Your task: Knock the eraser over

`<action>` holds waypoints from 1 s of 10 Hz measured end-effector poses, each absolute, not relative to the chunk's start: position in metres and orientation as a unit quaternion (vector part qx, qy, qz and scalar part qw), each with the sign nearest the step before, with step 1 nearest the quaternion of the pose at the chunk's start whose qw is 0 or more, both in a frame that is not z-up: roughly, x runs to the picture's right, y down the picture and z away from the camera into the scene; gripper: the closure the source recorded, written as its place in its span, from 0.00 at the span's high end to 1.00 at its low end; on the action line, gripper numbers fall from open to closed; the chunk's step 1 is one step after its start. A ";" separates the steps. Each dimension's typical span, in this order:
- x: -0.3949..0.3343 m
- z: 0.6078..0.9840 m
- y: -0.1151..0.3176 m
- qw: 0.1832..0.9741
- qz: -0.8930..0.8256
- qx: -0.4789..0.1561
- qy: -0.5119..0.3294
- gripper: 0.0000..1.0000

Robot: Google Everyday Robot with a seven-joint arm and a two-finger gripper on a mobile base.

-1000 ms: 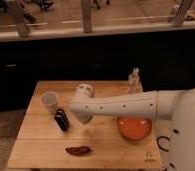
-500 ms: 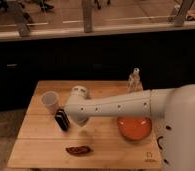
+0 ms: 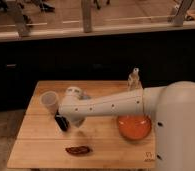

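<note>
On the wooden worktop point(image 3: 46, 145), my gripper point(image 3: 66, 117), jaws clenched on nothing, had slid left against the eraser point(image 3: 61, 123); it now leaned, probably tipping.

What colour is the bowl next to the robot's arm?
The bowl is orange, seen in the camera view. The shut gripper is by the eraser.

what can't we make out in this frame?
- Gripper: at the eraser, left of centre on the table; the arm's wrist hides any contact, camera view.
- Eraser: partly behind the arm; lean unclear.
- Orange bowl: far rim under the arm.
- Clear bottle: base behind the arm.
</note>
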State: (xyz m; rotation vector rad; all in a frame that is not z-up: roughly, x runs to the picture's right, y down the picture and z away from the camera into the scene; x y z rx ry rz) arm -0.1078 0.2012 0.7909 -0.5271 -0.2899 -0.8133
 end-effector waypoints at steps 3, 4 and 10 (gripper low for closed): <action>-0.129 0.789 0.208 0.864 -0.410 -0.255 -0.147 0.02; -0.133 0.788 0.210 0.861 -0.415 -0.256 -0.148 0.02; -0.156 0.785 0.210 0.851 -0.435 -0.246 -0.162 0.02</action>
